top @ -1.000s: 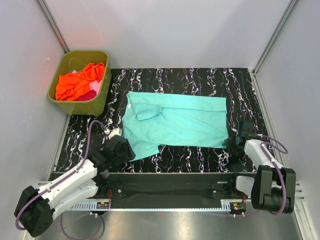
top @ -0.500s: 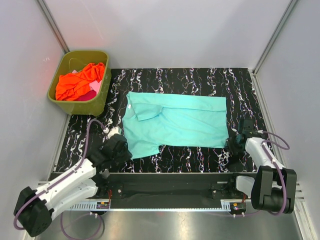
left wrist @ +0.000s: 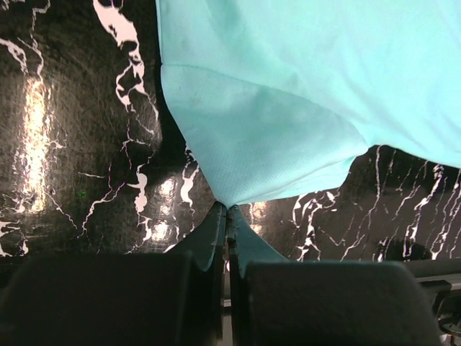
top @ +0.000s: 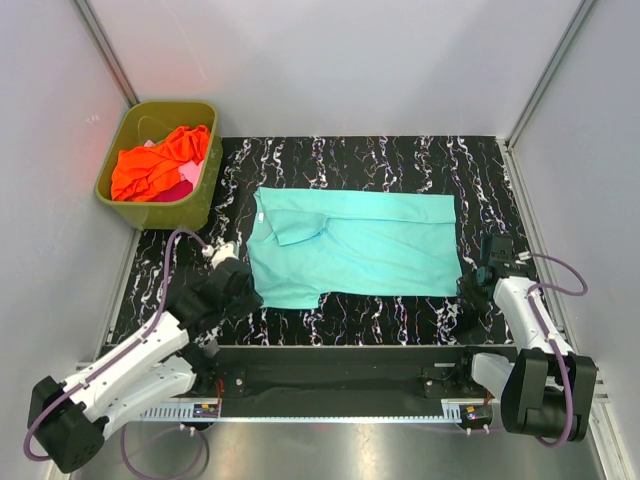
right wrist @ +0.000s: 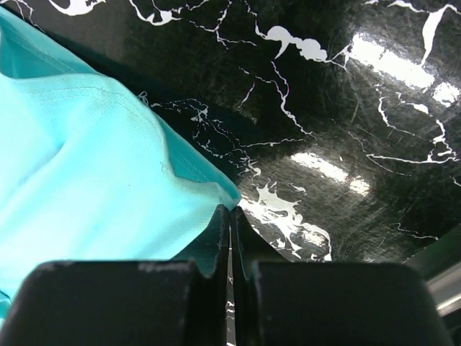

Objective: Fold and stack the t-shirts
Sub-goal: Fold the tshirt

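**Teal short-sleeved cloth t-shirt [top: 360,245] pinched at both near corners**

Left gripper [left wrist: 227,210] is clamped tight on a corner tip, and the cloth fans out ahead of it. Right gripper [right wrist: 230,214] nips the hem corner, shirt spreading to its left.

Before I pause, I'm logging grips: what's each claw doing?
Left claw: closed, pinching a corner of the teal t-shirt.
Right claw: closed, pinching another corner of the teal t-shirt.

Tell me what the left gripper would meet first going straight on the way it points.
The teal shirt: the left gripper pinches its corner, and more of that cloth probably lies straight ahead.
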Action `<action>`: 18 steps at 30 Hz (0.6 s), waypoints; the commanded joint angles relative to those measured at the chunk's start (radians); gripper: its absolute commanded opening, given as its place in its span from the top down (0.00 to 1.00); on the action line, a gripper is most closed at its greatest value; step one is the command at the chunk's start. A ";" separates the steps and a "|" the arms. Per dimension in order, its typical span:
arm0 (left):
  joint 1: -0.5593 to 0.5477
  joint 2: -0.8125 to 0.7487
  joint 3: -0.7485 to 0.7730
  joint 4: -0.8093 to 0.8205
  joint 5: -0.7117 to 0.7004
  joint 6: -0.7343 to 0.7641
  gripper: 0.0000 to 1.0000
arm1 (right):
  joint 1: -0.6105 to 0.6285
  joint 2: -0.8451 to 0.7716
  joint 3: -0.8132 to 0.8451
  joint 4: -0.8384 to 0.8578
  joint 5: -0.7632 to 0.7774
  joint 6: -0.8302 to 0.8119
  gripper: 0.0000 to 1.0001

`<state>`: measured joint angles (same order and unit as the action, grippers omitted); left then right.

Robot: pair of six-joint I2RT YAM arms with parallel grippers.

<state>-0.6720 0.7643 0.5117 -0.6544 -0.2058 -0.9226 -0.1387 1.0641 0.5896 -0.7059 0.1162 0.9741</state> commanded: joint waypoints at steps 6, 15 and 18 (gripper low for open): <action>0.078 0.157 0.191 0.035 -0.009 0.102 1.00 | 0.001 0.063 0.136 0.009 0.022 -0.142 1.00; 0.236 0.452 0.422 0.088 0.091 0.260 1.00 | 0.001 0.308 0.328 0.036 -0.046 -0.238 1.00; 0.276 0.535 0.487 0.098 0.111 0.287 1.00 | -0.001 0.397 0.398 0.034 -0.058 -0.267 1.00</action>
<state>-0.4278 1.2545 0.9195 -0.6037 -0.1394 -0.7013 -0.1387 1.3972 0.9169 -0.6888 0.0818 0.7650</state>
